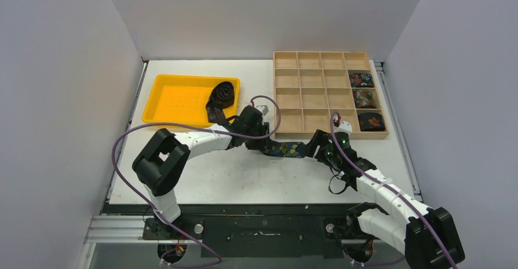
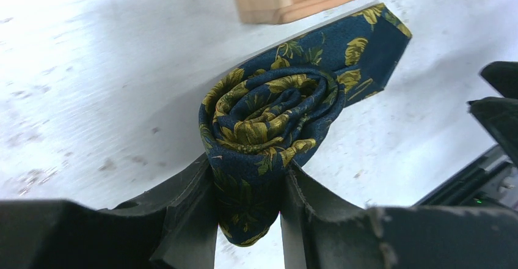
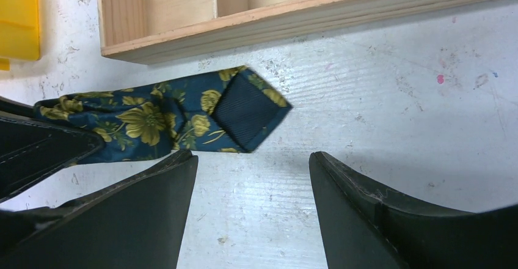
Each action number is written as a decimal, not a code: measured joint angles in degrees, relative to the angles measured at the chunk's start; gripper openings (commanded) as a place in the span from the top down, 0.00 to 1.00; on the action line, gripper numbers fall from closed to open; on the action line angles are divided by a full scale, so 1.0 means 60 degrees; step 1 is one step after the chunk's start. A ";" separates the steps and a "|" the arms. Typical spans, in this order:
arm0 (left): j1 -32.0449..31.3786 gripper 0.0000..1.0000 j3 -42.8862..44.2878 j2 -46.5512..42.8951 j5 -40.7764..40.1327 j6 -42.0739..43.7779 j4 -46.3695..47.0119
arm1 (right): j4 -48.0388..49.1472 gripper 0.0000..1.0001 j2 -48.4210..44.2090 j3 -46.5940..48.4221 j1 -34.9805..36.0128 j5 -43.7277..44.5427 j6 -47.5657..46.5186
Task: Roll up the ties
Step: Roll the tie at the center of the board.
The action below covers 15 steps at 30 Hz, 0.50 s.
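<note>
A navy tie (image 1: 286, 150) with yellow flowers lies on the table just in front of the wooden box. Its left part is wound into a coil (image 2: 269, 119), and my left gripper (image 2: 249, 164) is shut on that coil from below, one finger on each side. The pointed tail (image 3: 241, 111) stretches flat to the right, underside up. My right gripper (image 3: 253, 157) stands open just short of the tail's tip, only bare table between its fingers. In the top view the left gripper (image 1: 258, 140) and the right gripper (image 1: 313, 149) face each other across the tie.
The wooden compartment box (image 1: 305, 95) holds rolled ties (image 1: 364, 98) in three cells of its right column. A yellow tray (image 1: 177, 98) at back left carries a dark, partly rolled tie (image 1: 222, 96). A black strip (image 1: 338, 185) loops beside the right forearm.
</note>
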 measured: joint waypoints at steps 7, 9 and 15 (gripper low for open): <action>0.0000 0.82 0.0550 -0.0302 -0.1366 0.0579 -0.1993 | -0.0047 0.32 -0.0080 -0.0138 0.0113 0.0011 0.0000; -0.0011 0.82 0.0739 -0.0302 -0.1792 0.0696 -0.2455 | -0.0117 0.32 -0.0189 -0.0182 0.0127 0.0011 -0.0004; -0.0087 0.81 0.1202 -0.0288 -0.2994 0.0962 -0.3585 | -0.0164 0.32 -0.0492 -0.0273 0.0178 0.0025 -0.0007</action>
